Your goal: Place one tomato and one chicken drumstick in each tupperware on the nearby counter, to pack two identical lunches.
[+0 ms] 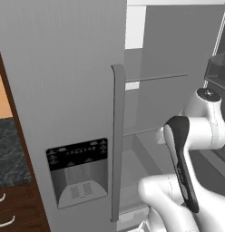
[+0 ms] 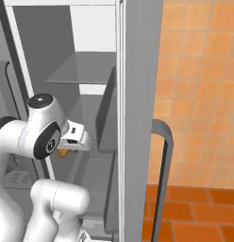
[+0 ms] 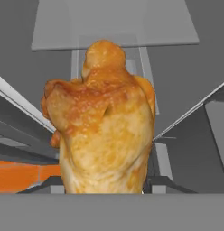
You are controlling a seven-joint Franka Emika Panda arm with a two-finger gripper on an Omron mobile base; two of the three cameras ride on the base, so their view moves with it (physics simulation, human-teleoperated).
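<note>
A: Where's the chicken drumstick (image 3: 102, 122)?

B: Right up against the hand camera, golden and glistening, its meaty end nearest and the knobbly bone end pointing away. In the right base view a sliver of orange peeks out under the gripper (image 2: 67, 150), inside the open fridge.

A: So the gripper is clenched on it?

B: I judge so: the drumstick hangs in mid-air with no shelf under it, though the fingertips themselves are hidden behind the meat.

A: Why hold it there?

B: It looks lifted clear of the glass shelf (image 2: 83, 71), ready to be carried out past the fridge door (image 1: 64, 90) with the dispenser panel (image 1: 78, 170).

A: And the destination?

B: The counter (image 1: 7, 156), a dark marbled strip at the left edge of the left base view.
</note>
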